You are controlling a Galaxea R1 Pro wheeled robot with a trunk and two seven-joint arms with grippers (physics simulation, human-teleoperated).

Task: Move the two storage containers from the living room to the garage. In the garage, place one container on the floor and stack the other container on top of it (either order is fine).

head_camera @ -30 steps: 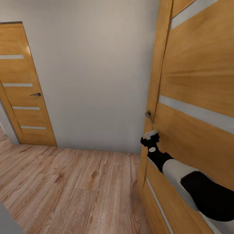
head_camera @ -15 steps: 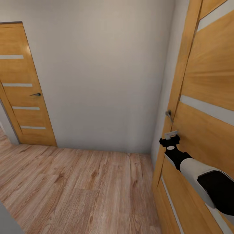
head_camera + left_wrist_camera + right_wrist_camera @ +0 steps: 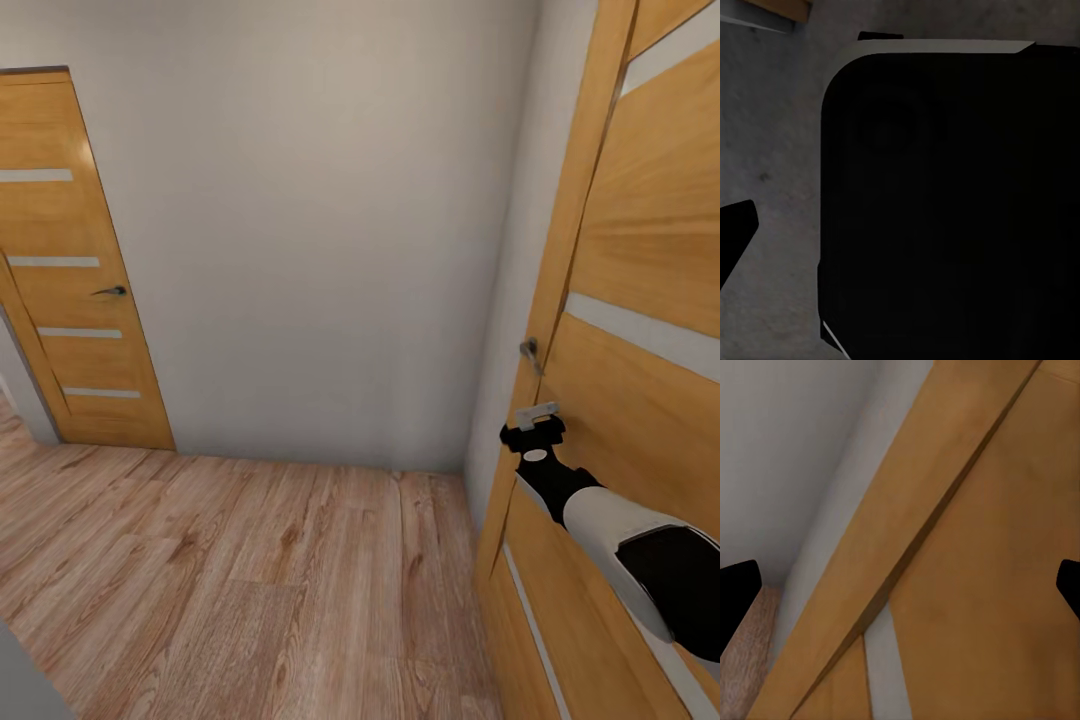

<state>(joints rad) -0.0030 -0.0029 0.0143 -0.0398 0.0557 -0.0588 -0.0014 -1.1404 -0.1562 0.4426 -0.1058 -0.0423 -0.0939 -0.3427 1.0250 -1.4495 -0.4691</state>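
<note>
Wood fills the right of the head view: a door (image 3: 640,330) with pale stripes, swung partly on its hinges, with the right arm reaching up from the lower right corner. The right end effector (image 3: 533,422) is seen pressed against the door's face just below the lever handle (image 3: 529,350). In the right wrist view two dark fingertips (image 3: 736,592) sit at opposite edges with only door and frame between them, so the end effector is judged spread and holding nothing. The left end effector's state cannot be told: in the left wrist view a dark body is seen over grey mottled floor (image 3: 772,150).

No storage containers are in sight, so this is judged a passage step on the way.

The door is best pushed from near its free edge, where leverage is greatest, with the arm kept low and the base advanced steadily, so that contact is not lost and the handle is not snagged.

Pale plank flooring (image 3: 230,580) is seen at the lower left; beyond it stand a white wall (image 3: 300,230) and a second striped door (image 3: 70,270) at the far left.
</note>
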